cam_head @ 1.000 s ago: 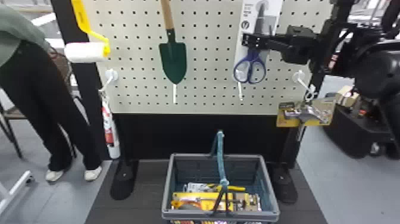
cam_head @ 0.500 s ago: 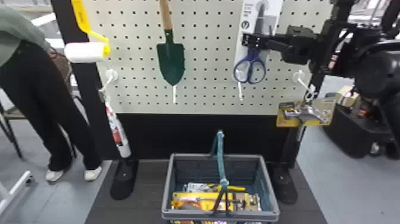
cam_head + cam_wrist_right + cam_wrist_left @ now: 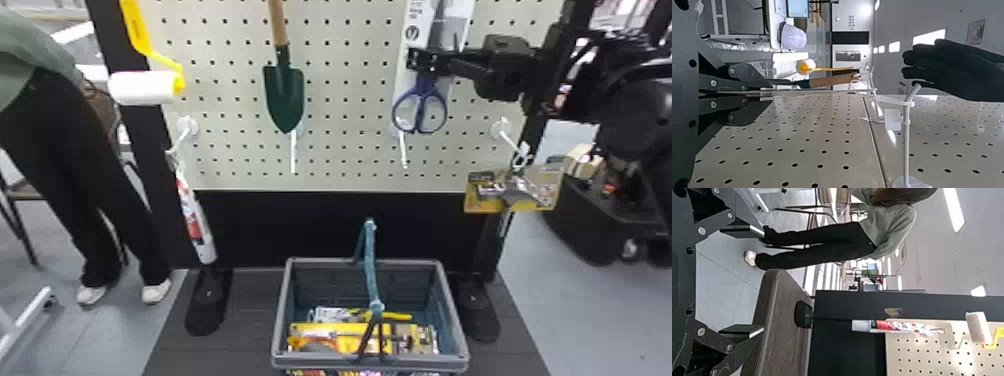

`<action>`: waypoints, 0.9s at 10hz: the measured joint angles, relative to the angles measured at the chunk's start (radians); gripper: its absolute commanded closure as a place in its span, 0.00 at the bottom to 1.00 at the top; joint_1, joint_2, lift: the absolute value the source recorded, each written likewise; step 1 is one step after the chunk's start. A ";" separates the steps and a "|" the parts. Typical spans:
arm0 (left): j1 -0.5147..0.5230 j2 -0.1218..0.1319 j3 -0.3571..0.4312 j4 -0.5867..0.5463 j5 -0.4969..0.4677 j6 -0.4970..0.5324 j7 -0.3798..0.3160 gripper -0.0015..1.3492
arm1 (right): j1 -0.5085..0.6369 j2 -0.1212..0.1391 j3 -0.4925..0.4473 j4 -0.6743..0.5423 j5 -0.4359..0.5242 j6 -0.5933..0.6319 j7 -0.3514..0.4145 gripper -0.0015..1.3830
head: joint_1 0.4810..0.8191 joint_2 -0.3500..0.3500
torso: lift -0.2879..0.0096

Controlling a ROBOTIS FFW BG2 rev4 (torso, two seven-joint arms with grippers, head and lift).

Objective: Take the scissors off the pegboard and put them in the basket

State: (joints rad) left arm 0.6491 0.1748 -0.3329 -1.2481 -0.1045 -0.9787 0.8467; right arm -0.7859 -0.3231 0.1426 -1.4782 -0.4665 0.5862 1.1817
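Scissors (image 3: pixel 424 90), blue-handled, upright on their card (image 3: pixel 416 22) at the right part of the pegboard (image 3: pixel 345 115), above and clear of the basket. From left to right: left gripper (image 3: pixel 763 282), in its wrist view, fingers wide apart. Roller (image 3: pixel 145 87), white with a yellow handle, at the board's upper left. Tube (image 3: pixel 197 225), hanging slightly tilted below a hook (image 3: pixel 187 127). Trowel (image 3: pixel 284 95), green blade down, wooden handle up. Basket (image 3: pixel 425 362), grey, on the dark base (image 3: pixel 245 320) near and below the board, its strap-wrapped handle raised; yellow packs (image 3: pixel 350 335) lie inside. Right gripper (image 3: pixel 417 59), reaching in from the right, fingers clamped on the scissors' card above the blue handles. Carded tool (image 3: pixel 532 192), hanging from a hook (image 3: pixel 501 129) at far right, below the arm.
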 measured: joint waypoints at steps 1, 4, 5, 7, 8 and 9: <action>0.000 0.000 0.000 0.000 0.000 0.000 0.000 0.31 | 0.000 0.000 0.000 -0.012 -0.001 0.001 -0.001 0.93 | 0.20 0.50 | 0.63; 0.002 0.002 0.000 0.000 0.002 0.000 0.000 0.31 | 0.004 -0.002 -0.006 -0.058 -0.007 0.002 -0.007 0.93 | 0.20 0.50 | 0.63; 0.002 0.002 0.000 0.000 0.002 0.001 0.000 0.31 | 0.006 -0.005 -0.016 -0.083 -0.007 0.004 -0.013 0.93 | 0.20 0.50 | 0.63; 0.002 0.002 -0.001 0.000 0.002 0.002 0.000 0.31 | 0.020 -0.014 -0.044 -0.150 -0.008 0.013 -0.028 0.93 | 0.20 0.50 | 0.63; 0.001 0.002 -0.002 0.000 0.002 0.003 0.000 0.31 | 0.036 -0.015 -0.059 -0.186 -0.008 0.016 -0.033 0.93 | 0.20 0.50 | 0.63; -0.001 0.002 -0.003 0.000 0.003 0.004 0.000 0.31 | 0.058 -0.015 -0.076 -0.223 -0.008 0.019 -0.042 0.93 | 0.20 0.50 | 0.63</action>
State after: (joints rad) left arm 0.6481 0.1763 -0.3358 -1.2481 -0.1018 -0.9747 0.8467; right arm -0.7274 -0.3382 0.0669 -1.7012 -0.4747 0.6047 1.1395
